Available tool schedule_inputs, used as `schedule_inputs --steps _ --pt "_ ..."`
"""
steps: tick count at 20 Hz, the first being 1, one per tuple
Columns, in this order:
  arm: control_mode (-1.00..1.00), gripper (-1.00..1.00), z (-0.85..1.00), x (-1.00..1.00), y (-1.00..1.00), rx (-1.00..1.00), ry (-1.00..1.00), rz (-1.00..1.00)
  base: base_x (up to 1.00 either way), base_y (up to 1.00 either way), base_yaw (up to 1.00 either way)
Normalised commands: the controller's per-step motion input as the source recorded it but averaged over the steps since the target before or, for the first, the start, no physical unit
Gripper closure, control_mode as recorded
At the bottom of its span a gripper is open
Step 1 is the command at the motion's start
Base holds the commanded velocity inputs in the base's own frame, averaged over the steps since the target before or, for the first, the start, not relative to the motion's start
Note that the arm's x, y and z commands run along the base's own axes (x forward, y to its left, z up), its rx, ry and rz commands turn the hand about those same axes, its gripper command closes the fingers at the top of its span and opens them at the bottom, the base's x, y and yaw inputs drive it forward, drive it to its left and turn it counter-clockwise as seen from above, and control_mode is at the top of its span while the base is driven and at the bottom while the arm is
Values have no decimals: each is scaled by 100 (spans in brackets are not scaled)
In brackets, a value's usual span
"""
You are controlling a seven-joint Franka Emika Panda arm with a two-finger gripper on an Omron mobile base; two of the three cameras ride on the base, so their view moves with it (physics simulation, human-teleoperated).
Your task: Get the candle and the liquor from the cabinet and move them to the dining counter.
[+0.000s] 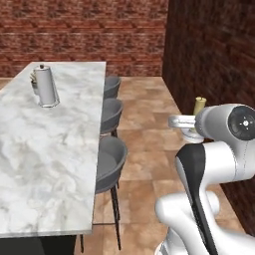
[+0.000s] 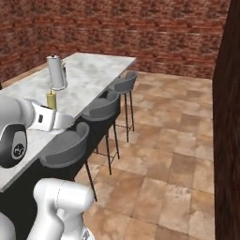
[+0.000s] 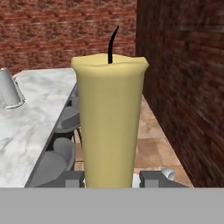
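The end effector [image 3: 111,178] is clenched around the base of the pale-yellow candle [image 3: 109,122], carried upright above the tiled floor [image 1: 144,144]. To its left runs the marble tabletop [image 1: 45,149], where a paper towel holder stands, with grey stools [image 1: 108,159] between.

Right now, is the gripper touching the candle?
Touching. In the hand view the candle stands between the gripper fingertips, its base pressed against both.

Pale-yellow candle [image 3: 109,122] with a black wick; white-grey veined marble dining counter [image 1: 45,164] — grey stools [image 1: 110,158] at its 3 o'clock side; paper towel holder; red brick wall [image 1: 84,35] — terracotta floor tiles [image 2: 178,140].
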Motion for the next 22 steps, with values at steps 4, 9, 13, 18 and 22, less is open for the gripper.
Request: schedule_inputs --steps 4,9,13,18,22 --pt "100 100 0 0 0 0 0 0 54 -41 18" --pt "100 100 0 0 0 0 0 0 55 -35 25" --pt "100 100 0 0 0 0 0 0 53 -34 27" --pt "100 100 0 0 0 0 0 0 45 -33 34" --pt "100 100 0 0 0 0 0 0 41 -29 41"
